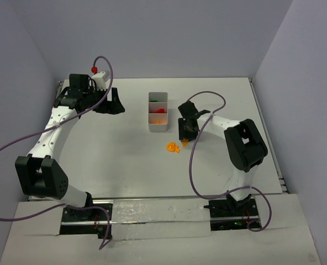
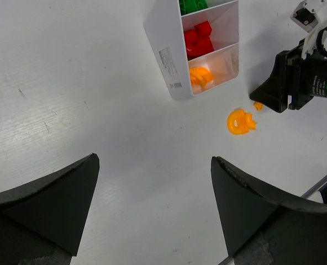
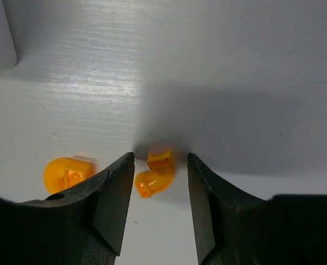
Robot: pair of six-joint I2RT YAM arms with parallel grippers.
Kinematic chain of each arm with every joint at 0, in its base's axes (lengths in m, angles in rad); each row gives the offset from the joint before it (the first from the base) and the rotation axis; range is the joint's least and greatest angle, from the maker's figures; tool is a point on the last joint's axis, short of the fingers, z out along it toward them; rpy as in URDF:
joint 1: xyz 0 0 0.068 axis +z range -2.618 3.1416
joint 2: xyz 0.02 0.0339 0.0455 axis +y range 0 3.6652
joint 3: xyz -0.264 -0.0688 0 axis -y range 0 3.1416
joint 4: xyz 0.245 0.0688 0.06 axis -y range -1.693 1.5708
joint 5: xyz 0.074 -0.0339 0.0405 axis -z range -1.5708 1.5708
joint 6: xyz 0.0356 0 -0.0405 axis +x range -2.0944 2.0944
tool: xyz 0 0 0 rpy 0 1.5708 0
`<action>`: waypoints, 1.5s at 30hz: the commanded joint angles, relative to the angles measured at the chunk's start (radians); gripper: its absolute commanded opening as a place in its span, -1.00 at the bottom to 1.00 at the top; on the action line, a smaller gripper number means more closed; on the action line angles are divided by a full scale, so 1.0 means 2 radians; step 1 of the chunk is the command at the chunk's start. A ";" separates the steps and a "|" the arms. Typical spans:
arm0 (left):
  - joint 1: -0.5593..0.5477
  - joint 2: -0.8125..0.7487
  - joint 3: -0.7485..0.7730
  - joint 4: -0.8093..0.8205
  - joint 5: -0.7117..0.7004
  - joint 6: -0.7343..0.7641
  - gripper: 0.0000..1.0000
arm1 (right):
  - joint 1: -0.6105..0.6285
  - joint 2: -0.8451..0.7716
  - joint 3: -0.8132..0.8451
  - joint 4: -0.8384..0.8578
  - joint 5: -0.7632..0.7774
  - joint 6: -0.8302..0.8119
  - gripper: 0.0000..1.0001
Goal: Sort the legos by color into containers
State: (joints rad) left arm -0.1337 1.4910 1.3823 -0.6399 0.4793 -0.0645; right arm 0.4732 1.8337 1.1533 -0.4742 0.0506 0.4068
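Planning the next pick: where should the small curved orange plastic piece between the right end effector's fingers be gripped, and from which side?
Probably across its narrow width, from straight above: the curved orange piece lies flat, its flanks facing the right end effector's fingers.

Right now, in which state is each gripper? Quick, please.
Left gripper: open, holding nothing.
Right gripper: open, fingers either side of a small orange lego, not gripping it.

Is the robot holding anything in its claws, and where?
Nothing is held yet. The right claw stands around a small curved orange plastic lego without pinching it; the left claw is open and empty.
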 commanded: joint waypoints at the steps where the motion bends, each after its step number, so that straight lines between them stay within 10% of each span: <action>1: 0.002 -0.002 0.006 0.010 0.000 0.010 0.84 | 0.001 0.015 0.017 -0.006 0.019 -0.001 0.00; 25: 0.002 -0.003 0.007 0.009 0.001 0.011 0.83 | 0.003 -0.052 0.003 -0.019 0.014 -0.031 -0.64; 45: 0.008 -0.015 0.003 0.036 -0.030 -0.019 0.98 | 0.103 -0.099 0.097 0.150 0.185 -0.192 -0.67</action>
State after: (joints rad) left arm -0.1327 1.4910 1.3823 -0.6192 0.4350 -0.0766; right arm 0.6314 1.6164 1.2863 -0.3175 0.3277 0.1191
